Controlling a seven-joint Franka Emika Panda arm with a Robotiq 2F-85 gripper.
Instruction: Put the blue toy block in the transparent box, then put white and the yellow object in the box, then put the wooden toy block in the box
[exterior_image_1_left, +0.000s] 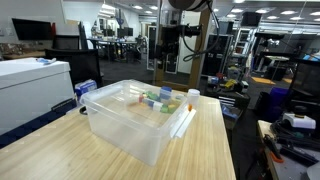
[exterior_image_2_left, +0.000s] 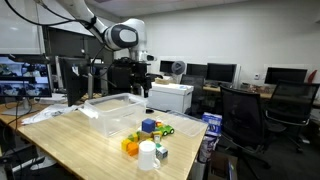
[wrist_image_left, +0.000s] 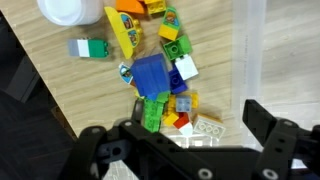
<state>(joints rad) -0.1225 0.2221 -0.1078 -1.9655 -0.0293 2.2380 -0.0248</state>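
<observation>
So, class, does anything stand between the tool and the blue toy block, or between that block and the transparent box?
Nothing covers the blue toy block; the open tool hangs over the pile. Green and yellow blocks crowd its sides, and some lie between it and the transparent box.

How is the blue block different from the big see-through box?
The blue toy block is solid blue; the transparent box is clear. The block is tiny; the box is far bigger. The block sits among other toys; the box stands apart. Both rest on the wooden table.
</observation>
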